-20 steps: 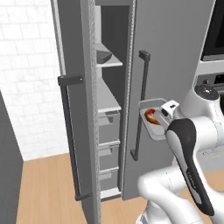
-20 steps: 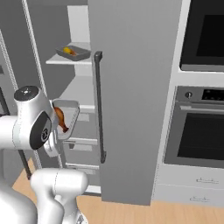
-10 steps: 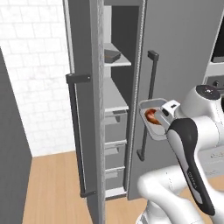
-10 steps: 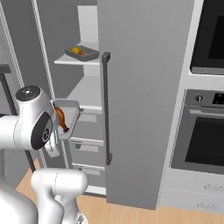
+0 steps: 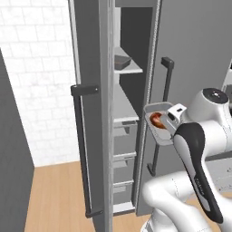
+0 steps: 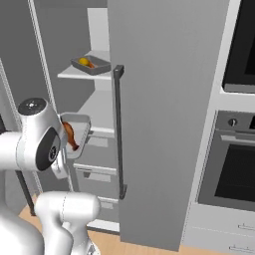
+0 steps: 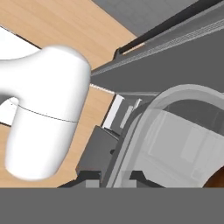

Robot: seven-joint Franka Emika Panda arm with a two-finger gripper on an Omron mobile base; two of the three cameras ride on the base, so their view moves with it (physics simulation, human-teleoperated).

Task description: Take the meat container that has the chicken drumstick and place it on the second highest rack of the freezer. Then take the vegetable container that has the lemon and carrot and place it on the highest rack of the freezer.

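One meat container (image 5: 159, 123), a clear tray, was held by its rim in the gripper (image 7: 114, 177), whose fingers were closed tight on that rim. One chicken drumstick (image 6: 69, 135) was seen inside it. The tray was carried tilted in front of the open freezer (image 5: 127, 136), beside the edge of its open door (image 6: 164, 99), outside the racks. One vegetable container (image 6: 90, 64) was seen on the upper shelf (image 6: 84, 74), with one yellow lemon (image 6: 84, 62) in it. Two ovens (image 6: 234, 169) were stacked at the right. Three drawers (image 5: 123, 163) were counted below the shelves.
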